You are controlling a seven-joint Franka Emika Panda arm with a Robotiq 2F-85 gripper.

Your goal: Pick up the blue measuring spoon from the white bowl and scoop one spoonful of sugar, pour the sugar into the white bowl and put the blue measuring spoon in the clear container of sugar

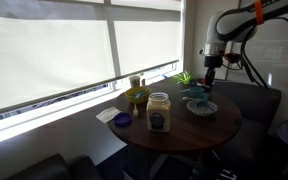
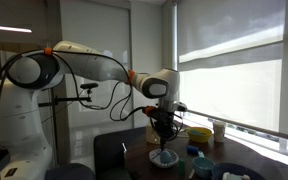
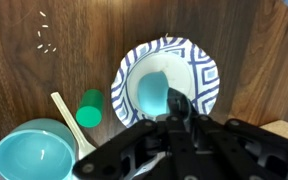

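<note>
Right now the tool (image 3: 179, 108) is pinched narrow on the blue measuring spoon (image 3: 152, 90), as far as I can judge. In the wrist view the spoon's teal cup sits just off the fingertips, over the white bowl (image 3: 202, 65). The handle is hidden behind the fingers, so I read the grip from the closed jaws rather than see it.

I hold the spoon above the bowl, by the worktop (image 1: 184, 132) edge nearest the arm, because it has to clear the rim before crossing to the clear container of sugar (image 1: 159, 112). That jar stands upright nearer the middle of the worktop, well apart from the bowl. Its sugar (image 1: 159, 118) shows only as a pale mass through the wall, and I cannot tell whether the jar's mouth is open.

In both exterior views the spoon's cup can be picked out under the tool. The wrist view cuts off a teal bowl (image 3: 32, 152) at its lower edge, beside a small green cylinder (image 3: 89, 110).
</note>
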